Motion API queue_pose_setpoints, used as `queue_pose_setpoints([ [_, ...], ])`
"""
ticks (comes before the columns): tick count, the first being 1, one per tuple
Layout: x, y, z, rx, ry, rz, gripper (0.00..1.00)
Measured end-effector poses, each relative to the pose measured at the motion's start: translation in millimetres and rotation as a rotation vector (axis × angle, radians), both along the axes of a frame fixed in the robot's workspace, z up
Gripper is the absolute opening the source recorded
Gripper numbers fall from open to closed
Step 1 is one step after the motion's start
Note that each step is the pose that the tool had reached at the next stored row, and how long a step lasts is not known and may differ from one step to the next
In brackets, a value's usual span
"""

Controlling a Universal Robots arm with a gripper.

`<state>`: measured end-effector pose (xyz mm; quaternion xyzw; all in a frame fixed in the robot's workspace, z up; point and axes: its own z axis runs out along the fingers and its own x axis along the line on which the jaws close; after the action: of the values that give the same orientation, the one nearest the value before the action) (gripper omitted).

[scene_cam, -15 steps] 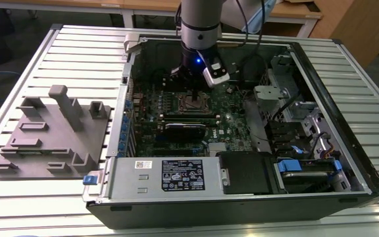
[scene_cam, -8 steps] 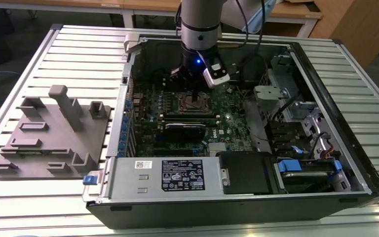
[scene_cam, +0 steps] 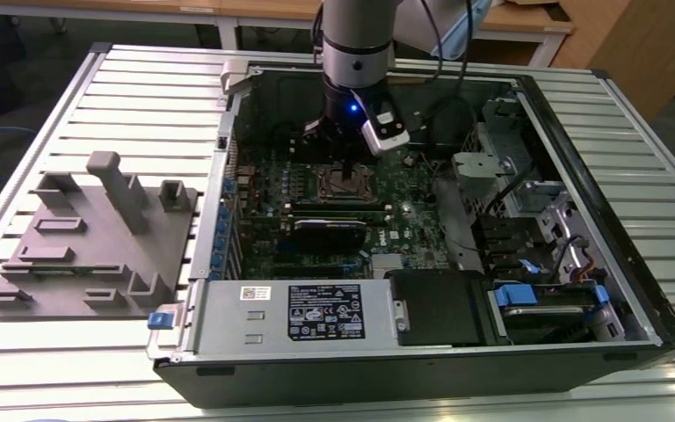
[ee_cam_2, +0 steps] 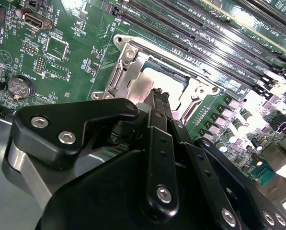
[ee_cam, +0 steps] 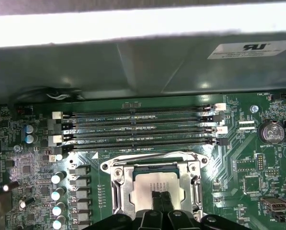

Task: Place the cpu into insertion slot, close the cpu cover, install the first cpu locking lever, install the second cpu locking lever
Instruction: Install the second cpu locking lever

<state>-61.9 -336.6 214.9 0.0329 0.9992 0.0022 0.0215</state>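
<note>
gripper (ee_cam: 160, 199): fingers clenched together, tips down on the cpu top, nothing grasped
cpu (ee_cam: 154, 184): seated in the insertion slot (ee_cam_2: 133, 72), mid green motherboard (ee_cam: 238, 158)
cpu cover (ee_cam: 118, 191): silvery frame lies flat around chip
case (scene_cam: 431, 369): open, on slatted table (scene_cam: 138, 88)

We are seeing a dull silver metal cpu (ee_cam: 154, 184), a shiny metal cpu cover (ee_cam: 157, 165), a matt black gripper (ee_cam: 160, 201), and a glossy green board (ee_cam: 238, 158).
</note>
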Motion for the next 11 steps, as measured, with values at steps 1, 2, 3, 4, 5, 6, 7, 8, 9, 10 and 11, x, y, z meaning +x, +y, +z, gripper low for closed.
queue_pose_setpoints([
  [1, 0.0, 0.0, 0.9, 0.0, 0.0, 0.0, 0.1],
  [2, 0.0, 0.0, 2.0, 0.0, 0.0, 0.0, 0.1],
  [3, 0.0, 0.0, 2.9, 0.0, 0.0, 0.0, 0.1],
  [4, 0.0, 0.0, 3.6, -0.0001, 0.0, 0.0, 0.1],
  [5, 0.0, 0.0, 4.1, 0.0, 0.0, 0.0, 0.1],
  [6, 0.0, 0.0, 4.1, 0.0002, -0.0001, 0.0, 0.1],
  [7, 0.0, 0.1, 4.1, 0.0002, -0.0002, 0.0, 0.1],
  [8, 0.0, 0.0, 4.4, 0.0, 0.0, 0.0, 0.1],
  [9, 0.0, 0.0, 4.9, 0.0, 0.0, 0.0, 0.1],
  [10, 0.0, 0.0, 4.9, 0.0, 0.0, 0.0, 0.1],
  [11, 0.0, 0.0, 5.0, 0.0, 0.0, 0.0, 0.1],
])
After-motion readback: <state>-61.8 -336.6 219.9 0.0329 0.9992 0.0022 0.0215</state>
